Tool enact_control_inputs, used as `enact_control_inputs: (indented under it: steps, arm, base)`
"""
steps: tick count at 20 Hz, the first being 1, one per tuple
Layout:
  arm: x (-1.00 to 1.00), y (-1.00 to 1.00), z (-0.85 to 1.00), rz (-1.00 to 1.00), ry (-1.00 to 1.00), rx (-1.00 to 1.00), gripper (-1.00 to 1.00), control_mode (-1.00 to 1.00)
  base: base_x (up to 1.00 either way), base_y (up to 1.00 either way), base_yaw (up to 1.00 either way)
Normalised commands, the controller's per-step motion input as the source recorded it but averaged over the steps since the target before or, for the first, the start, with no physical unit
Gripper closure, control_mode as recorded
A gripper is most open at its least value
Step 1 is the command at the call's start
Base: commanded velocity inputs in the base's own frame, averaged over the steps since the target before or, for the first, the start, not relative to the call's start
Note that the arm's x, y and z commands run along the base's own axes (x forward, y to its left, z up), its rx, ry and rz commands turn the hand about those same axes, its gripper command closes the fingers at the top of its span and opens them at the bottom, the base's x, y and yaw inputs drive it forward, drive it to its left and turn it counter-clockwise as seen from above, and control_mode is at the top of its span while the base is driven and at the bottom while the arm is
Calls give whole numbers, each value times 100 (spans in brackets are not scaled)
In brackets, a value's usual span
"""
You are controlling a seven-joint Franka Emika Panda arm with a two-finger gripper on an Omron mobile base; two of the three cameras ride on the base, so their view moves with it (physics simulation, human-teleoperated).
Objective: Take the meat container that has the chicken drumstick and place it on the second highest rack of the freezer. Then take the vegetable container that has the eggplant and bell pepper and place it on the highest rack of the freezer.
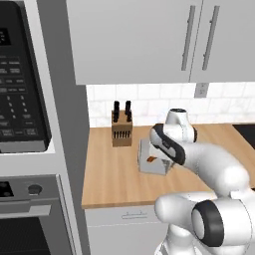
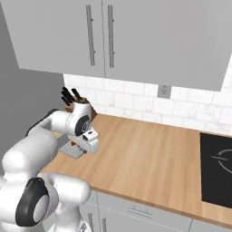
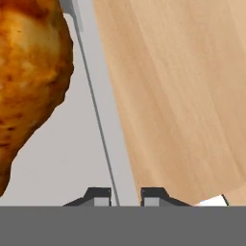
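Note:
The meat container (image 1: 146,152) is a shallow grey tray on the wooden counter, left of the middle, also seen past my arm (image 2: 71,148). The chicken drumstick (image 3: 29,72) lies inside it, orange-brown and very close in the hand view, and shows as a small orange spot (image 1: 151,160) from the left base. My gripper (image 3: 126,196) reaches down over the tray's right side, shut on its thin upright wall (image 3: 103,120), one fingertip (image 3: 98,194) inside and the other outside. The freezer, the vegetable container, the eggplant and the bell pepper are out of view.
A wooden knife block (image 1: 121,128) stands behind the tray against the tiled wall. The black-fronted oven column (image 1: 20,99) rises at the counter's left end. A black cooktop (image 2: 217,167) lies at the far right. Grey upper cabinets (image 1: 134,40) hang above the counter (image 1: 109,179).

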Motion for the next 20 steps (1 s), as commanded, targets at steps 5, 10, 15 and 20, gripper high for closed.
enact_control_inputs:
  steps: [5,10,15,20]
  arm:
    - [-97,6,97,-11,-3,2,100,-100]
    - [-100,23,96,-5,-9,0,100,-100]
    - [-100,78,34,-1,-1,-5,100,-100]
    - [0,0,0,0,0,0,100,100]
  base:
    - [0,0,0]
    - [0,0,0]
    - [0,0,0]
    - [-100,75,0]
